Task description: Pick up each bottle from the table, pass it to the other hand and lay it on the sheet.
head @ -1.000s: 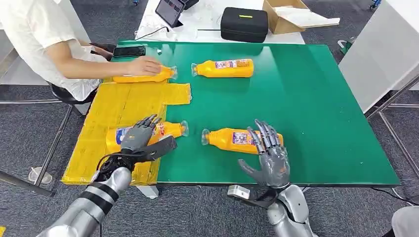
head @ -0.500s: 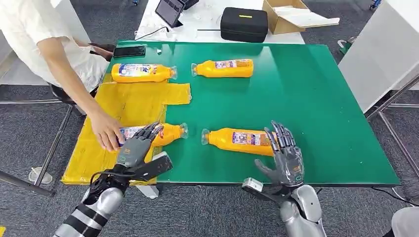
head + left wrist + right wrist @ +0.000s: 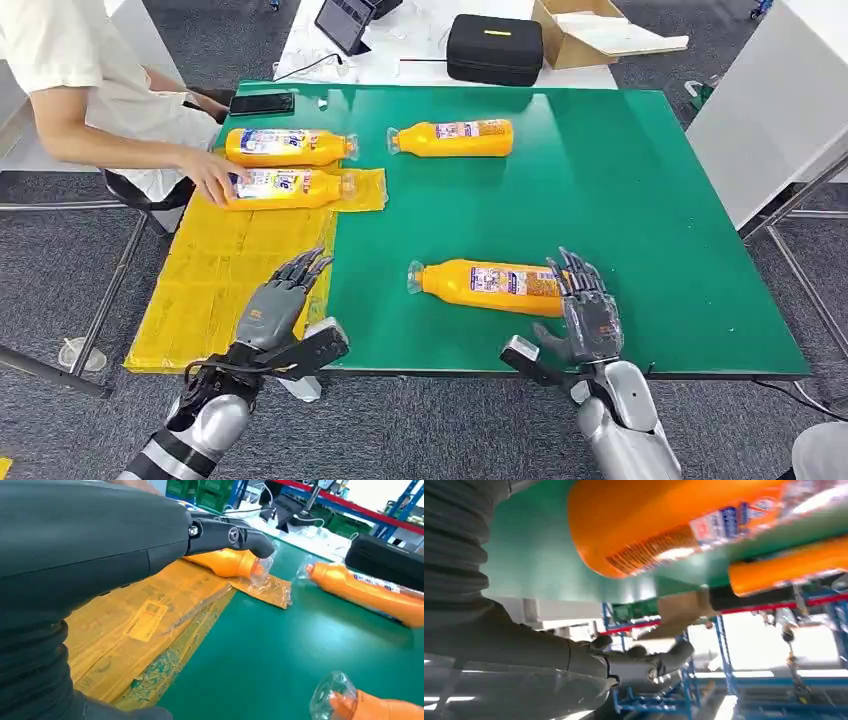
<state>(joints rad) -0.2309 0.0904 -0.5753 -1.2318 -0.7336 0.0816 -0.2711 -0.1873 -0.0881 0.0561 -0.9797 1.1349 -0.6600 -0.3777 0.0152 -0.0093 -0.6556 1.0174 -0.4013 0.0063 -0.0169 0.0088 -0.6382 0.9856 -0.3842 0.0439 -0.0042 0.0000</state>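
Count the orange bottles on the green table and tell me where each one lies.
4. One lies at the far left; one on the yellow sheet under a person's hand; one at the far middle; one near the front edge, by the right hand.

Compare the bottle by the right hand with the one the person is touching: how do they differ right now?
The near bottle lies on bare green table; the touched bottle lies on the yellow sheet. The near bottle's cap points toward the sheet, the touched bottle's cap away from the person's hand. The right hand sits at the near bottle's base. Both are orange and lying flat.
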